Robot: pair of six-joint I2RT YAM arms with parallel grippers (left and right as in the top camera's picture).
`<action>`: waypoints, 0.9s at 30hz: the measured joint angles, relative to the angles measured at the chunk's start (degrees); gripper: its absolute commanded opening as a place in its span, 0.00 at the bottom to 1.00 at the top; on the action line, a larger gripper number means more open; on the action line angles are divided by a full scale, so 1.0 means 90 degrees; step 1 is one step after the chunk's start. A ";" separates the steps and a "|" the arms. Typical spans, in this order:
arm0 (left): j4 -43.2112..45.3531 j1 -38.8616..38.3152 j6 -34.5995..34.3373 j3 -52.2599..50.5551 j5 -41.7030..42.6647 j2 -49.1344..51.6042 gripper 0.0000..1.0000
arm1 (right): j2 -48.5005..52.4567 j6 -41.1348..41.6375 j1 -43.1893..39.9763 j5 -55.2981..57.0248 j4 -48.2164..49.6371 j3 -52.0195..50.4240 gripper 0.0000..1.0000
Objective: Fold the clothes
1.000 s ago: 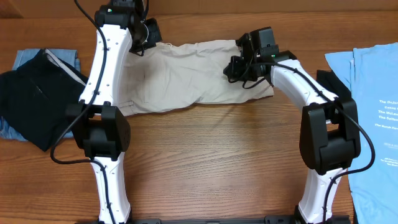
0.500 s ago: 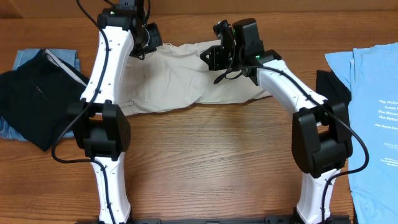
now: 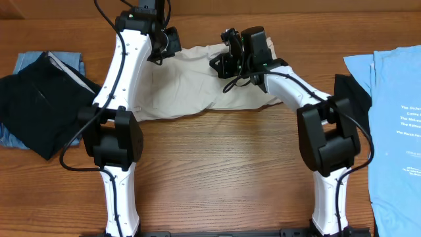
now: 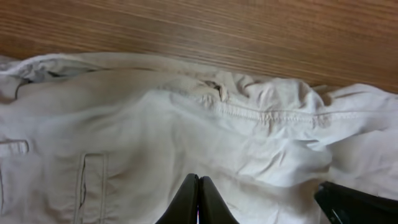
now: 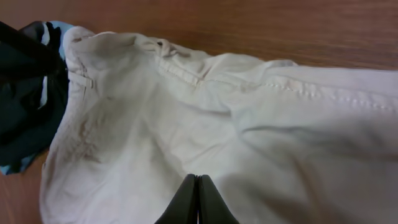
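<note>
The beige trousers (image 3: 191,89) lie spread across the far middle of the table (image 3: 217,164), waist end to the left, with a heap of black clothes (image 3: 39,99) at the left edge and a light blue T-shirt (image 3: 395,99) at the right edge, both well apart from them. The left gripper (image 4: 198,186) sits at the far left corner of the trousers and the right gripper (image 5: 198,186) over their far edge nearer the middle; both have their fingers pressed tight together, and both are empty, hovering above the trousers. The step in hand looks like bringing the grippers into place to grasp the trousers and start the fold. Once both hold the cloth, the two grips should rise together and travel at the same pace so the cloth between them stays taut, not bunched like the wrinkled patch by the waist seam (image 4: 267,115). Lift only enough to clear the layer below, lay the carried edge straight along the edge it meets, and let go only once the cloth rests flat, or the fold may slump
</note>
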 measured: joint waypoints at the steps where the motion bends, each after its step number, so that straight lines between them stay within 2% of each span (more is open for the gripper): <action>1: 0.0083 0.0000 0.0000 -0.0012 0.0000 0.0019 0.04 | 0.0109 -0.0010 0.0000 -0.0005 0.0262 0.0002 0.04; 11: 0.0770 0.0000 0.0000 -0.0216 -0.0291 0.0884 0.04 | 0.0668 0.0457 0.0000 0.1413 0.2004 0.0005 0.04; 16: 0.1020 0.0000 0.0000 -0.0226 -0.0816 0.1076 0.05 | 0.0848 0.0459 0.0000 0.2016 0.2297 0.0007 0.04; 24: 0.1540 0.0000 0.0005 -0.0226 -0.1052 0.1078 0.04 | 0.1282 0.0461 0.0000 0.2144 0.2504 0.0007 0.04; 27: 0.1562 0.0002 0.0005 -0.0226 -0.1052 0.1076 0.05 | 0.1277 0.0459 -0.0007 0.1775 0.2616 0.0010 0.04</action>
